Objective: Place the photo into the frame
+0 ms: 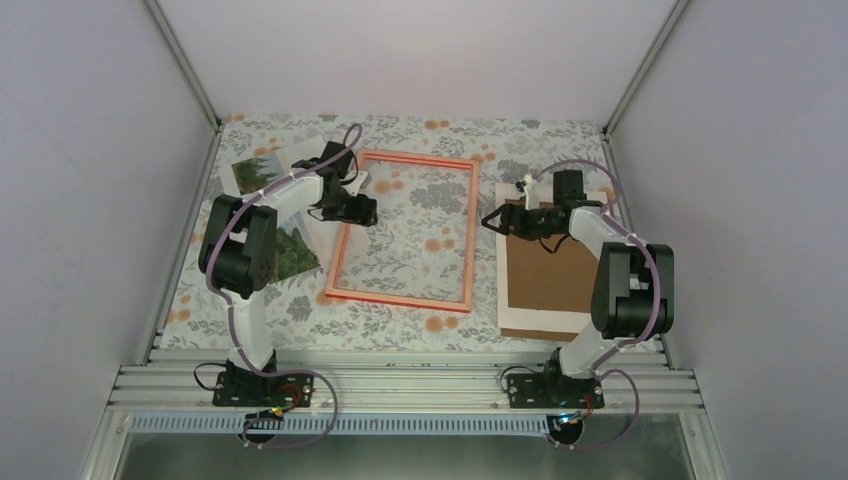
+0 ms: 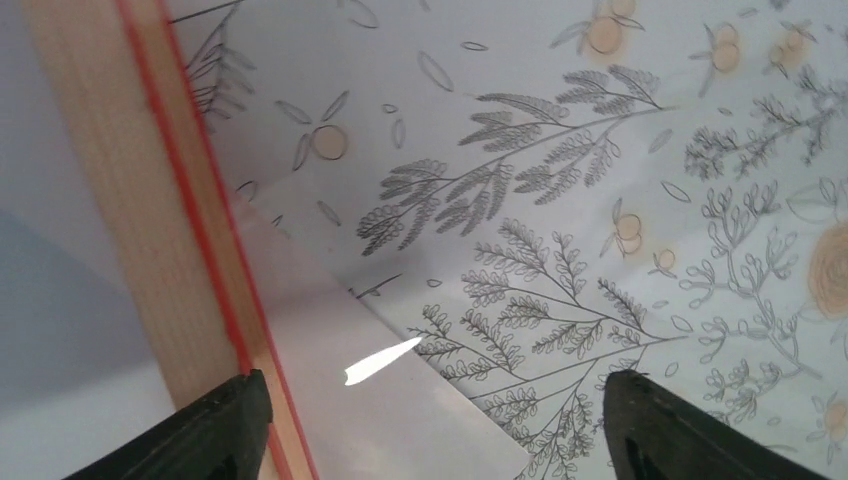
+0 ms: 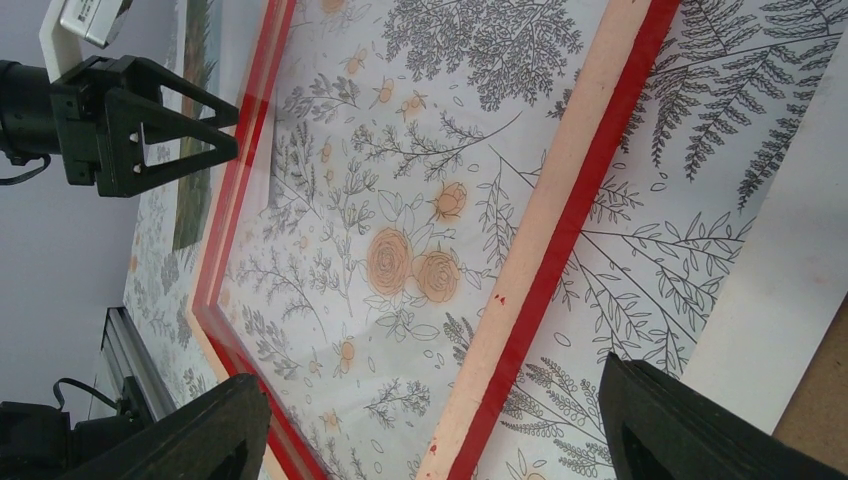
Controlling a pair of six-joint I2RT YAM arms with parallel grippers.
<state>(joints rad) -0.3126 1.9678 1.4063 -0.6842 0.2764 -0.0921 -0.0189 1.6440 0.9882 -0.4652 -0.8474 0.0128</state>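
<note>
The frame (image 1: 470, 235) lies flat mid-table with its paler orange-pink back up, the floral cloth showing through the pane. The photo (image 1: 293, 252) lies face up to the frame's left, partly hidden under my left arm. My left gripper (image 1: 370, 210) is open and empty, low over the frame's left rail (image 2: 170, 200), one finger (image 2: 225, 430) over its inner edge, the other over the pane. My right gripper (image 1: 487, 220) is open and empty, above the frame's right rail (image 3: 560, 230). The right wrist view also shows the left gripper (image 3: 130, 120) and a strip of the photo (image 3: 188, 215).
A brown backing board (image 1: 550, 270) on a white sheet lies right of the frame, under my right arm; its edge shows in the right wrist view (image 3: 780, 290). Grey walls enclose the table on three sides. A metal rail (image 1: 400, 385) runs along the near edge.
</note>
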